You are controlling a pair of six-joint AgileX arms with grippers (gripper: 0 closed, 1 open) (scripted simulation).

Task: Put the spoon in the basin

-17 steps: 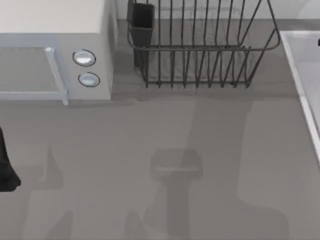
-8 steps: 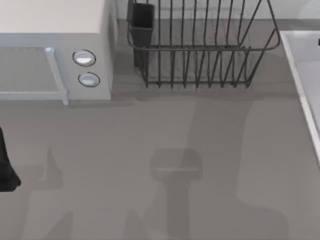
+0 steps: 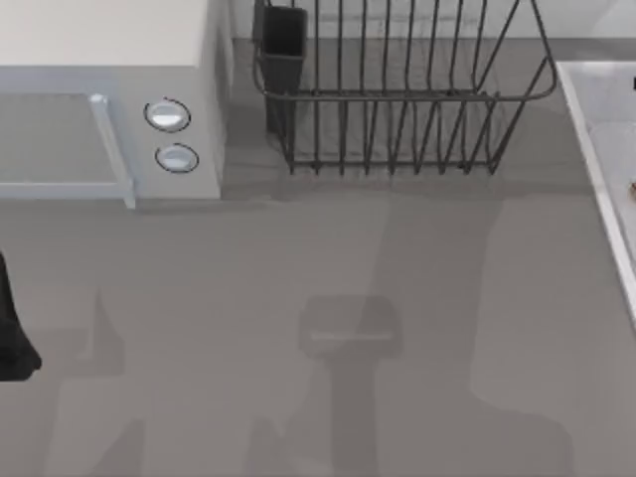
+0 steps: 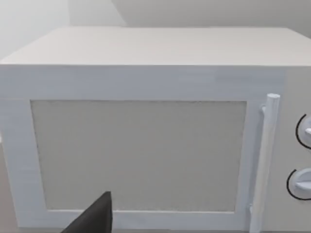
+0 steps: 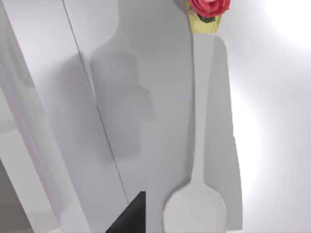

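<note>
Spoon (image 5: 203, 121) lying flat inside the basin (image 3: 602, 179), pale handle running lengthwise along the basin's rim, bowl end nearest the right hand (image 5: 130, 216), red-and-yellow end farthest. Grip of right hand: cannot tell. Left hand (image 4: 95, 218) parked before the microwave (image 4: 146, 121), over the bench (image 3: 298, 298).

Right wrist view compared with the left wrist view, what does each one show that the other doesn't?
Right wrist view: the pale spoon, red and yellow at its handle end, against the smooth basin. Left wrist view: the white microwave, with its door, bar handle and two knobs. Shared: a dark piece of each arm's own tool, the right tool and the left tool.
</note>
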